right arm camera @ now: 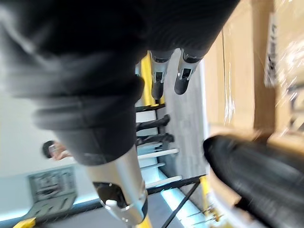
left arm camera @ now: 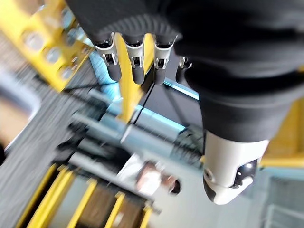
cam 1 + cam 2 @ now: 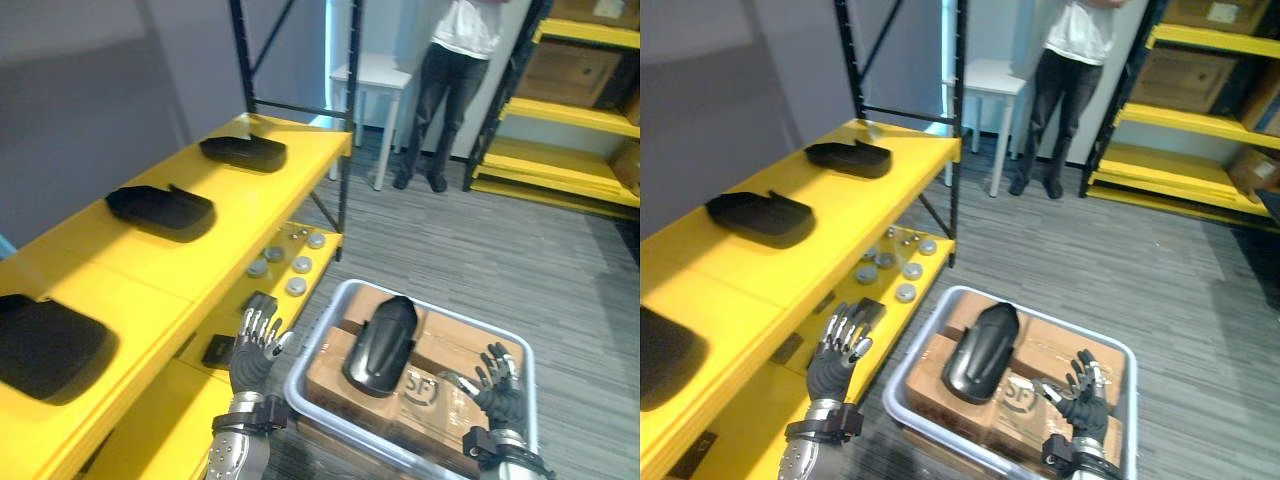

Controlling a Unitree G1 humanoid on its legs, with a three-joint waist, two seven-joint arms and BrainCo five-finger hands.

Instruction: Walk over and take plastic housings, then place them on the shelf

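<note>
A black plastic housing [image 3: 381, 344] lies on cardboard boxes [image 3: 447, 372] inside a grey bin [image 3: 330, 303] in front of me. Three more black housings rest on the yellow top shelf [image 3: 230, 215] to my left: a far one [image 3: 243, 152], a middle one [image 3: 161, 210] and a near one [image 3: 45, 345]. My left hand [image 3: 254, 353] hovers open just left of the bin, over the lower shelf. My right hand [image 3: 495, 384] is open above the boxes, right of the housing in the bin, which shows past its fingers [image 1: 182, 78] as a dark shape [image 1: 256, 175].
Several round metal parts [image 3: 288, 264] and small black pieces [image 3: 259, 304] lie on the lower yellow shelf. A person [image 3: 450, 80] stands ahead by a white table [image 3: 373, 80]. Another yellow rack with boxes [image 3: 575, 110] stands at the far right. Grey carpet lies between.
</note>
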